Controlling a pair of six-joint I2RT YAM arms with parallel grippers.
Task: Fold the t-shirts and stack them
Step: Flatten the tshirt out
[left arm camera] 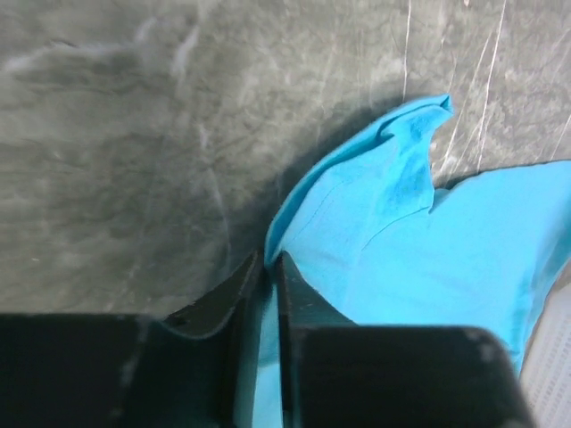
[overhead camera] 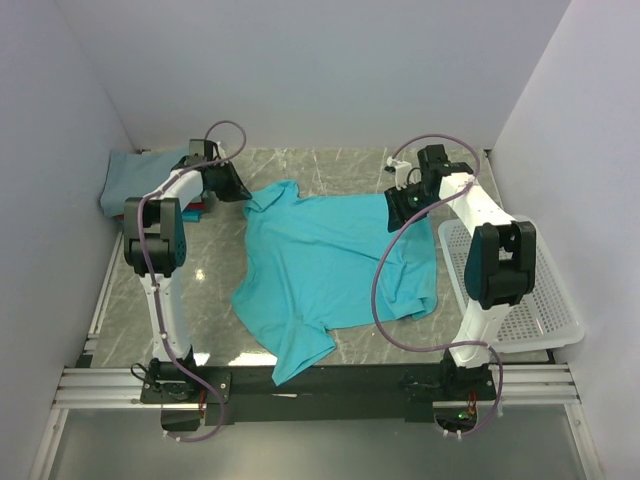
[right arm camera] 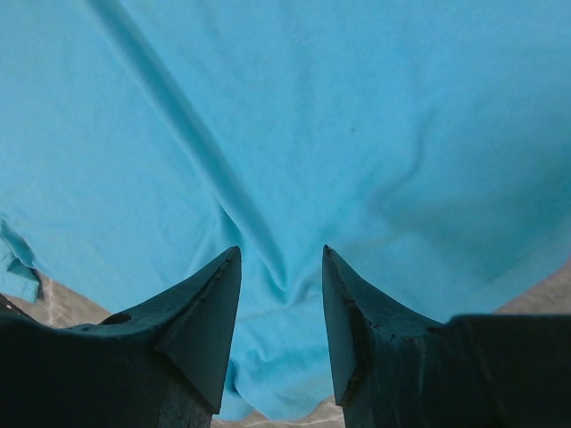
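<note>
A bright turquoise t-shirt lies spread and rumpled across the middle of the marble table. My left gripper is at the shirt's far left corner, shut on the edge of the turquoise cloth; its jaws pinch the fabric in the left wrist view. My right gripper is at the shirt's far right corner, open, with the turquoise cloth lying between and under its spread fingers. A folded grey-blue shirt sits at the far left on a stack, with a red shirt's edge showing beneath it.
A white mesh basket stands at the right edge of the table. White walls close in on the left, back and right. The shirt's near hem hangs close to the black front rail.
</note>
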